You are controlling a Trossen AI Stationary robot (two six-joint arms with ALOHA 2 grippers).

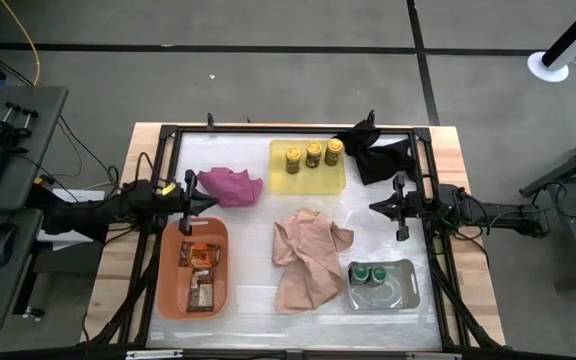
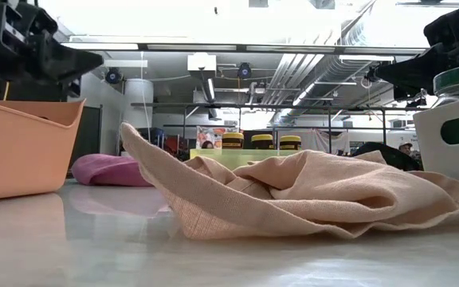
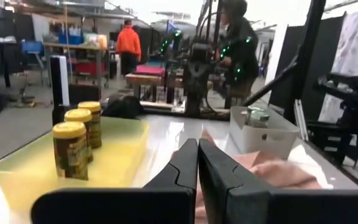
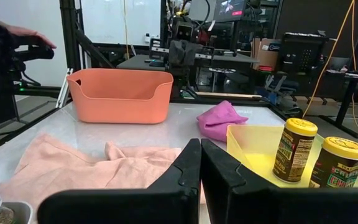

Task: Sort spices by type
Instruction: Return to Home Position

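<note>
Three yellow-lidded jars (image 1: pixel 313 154) stand in a row in the yellow tray (image 1: pixel 307 180) at the table's far side; they also show in the left wrist view (image 3: pixel 71 148). Two green-lidded jars (image 1: pixel 370 273) sit in the clear tray (image 1: pixel 405 293) at the near right. Brown-orange packets (image 1: pixel 199 271) lie in the orange tray (image 1: pixel 167 290) at the near left. My left gripper (image 1: pixel 211 201) hovers shut above the orange tray's far end. My right gripper (image 1: pixel 375 207) hovers shut at the table's right, far of the clear tray. Neither holds anything.
A tan cloth (image 1: pixel 310 256) lies crumpled in the table's middle, between the orange and clear trays. A pink cloth (image 1: pixel 231 184) lies left of the yellow tray. A black cloth (image 1: pixel 380 152) lies at the far right corner. People stand in the room beyond.
</note>
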